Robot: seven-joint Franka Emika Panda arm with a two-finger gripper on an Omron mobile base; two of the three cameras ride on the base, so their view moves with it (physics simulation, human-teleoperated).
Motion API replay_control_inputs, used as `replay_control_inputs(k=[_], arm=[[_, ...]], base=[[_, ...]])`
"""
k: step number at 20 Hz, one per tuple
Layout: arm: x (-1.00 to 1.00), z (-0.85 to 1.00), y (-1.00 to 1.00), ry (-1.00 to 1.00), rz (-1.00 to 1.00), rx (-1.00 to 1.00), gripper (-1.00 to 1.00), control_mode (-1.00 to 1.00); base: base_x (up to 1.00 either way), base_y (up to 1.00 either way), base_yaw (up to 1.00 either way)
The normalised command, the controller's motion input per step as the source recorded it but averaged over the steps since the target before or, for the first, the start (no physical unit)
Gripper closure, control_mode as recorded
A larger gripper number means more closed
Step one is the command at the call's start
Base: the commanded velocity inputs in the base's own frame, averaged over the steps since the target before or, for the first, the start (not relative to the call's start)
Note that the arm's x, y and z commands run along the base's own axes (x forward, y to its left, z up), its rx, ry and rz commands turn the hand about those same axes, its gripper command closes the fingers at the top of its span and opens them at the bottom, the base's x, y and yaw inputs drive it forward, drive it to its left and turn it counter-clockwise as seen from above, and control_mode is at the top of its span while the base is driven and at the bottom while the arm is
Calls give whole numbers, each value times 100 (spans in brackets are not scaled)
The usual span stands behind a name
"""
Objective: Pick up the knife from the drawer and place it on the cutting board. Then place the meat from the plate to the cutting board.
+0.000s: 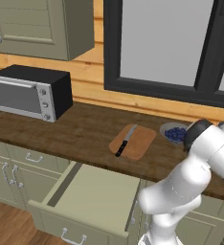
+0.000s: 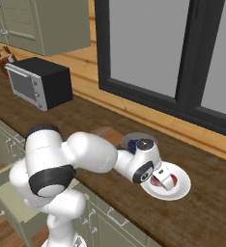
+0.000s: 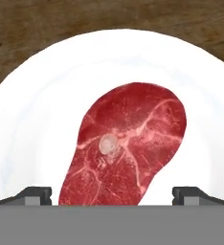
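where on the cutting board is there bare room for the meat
The cutting board is bare on its right half, toward the bowl of berries; the knife lies along its left side. The counter between toaster oven and board is free too. It is mostly free around the plate.

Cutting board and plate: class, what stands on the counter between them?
The grey bowl of blue berries, seen in the left base view beside the cutting board; the plate lies beyond.

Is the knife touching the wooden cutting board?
Touching. The left base view shows the knife lying flat on the cutting board, no gap beneath it.
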Motion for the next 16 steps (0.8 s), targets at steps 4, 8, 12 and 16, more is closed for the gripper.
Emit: replay_control_inputs(k=[4, 8, 12, 16], arm=[[17, -16, -5, 1, 0, 0, -100, -100], [20, -18, 0, 1, 0, 0, -100, -100], [3, -40, 0, 0, 0, 0, -100, -100], [0, -28, 0, 0, 0, 0, 100, -100]], base=[[0, 0, 0], [0, 0, 0], [0, 0, 0], [0, 0, 0]])
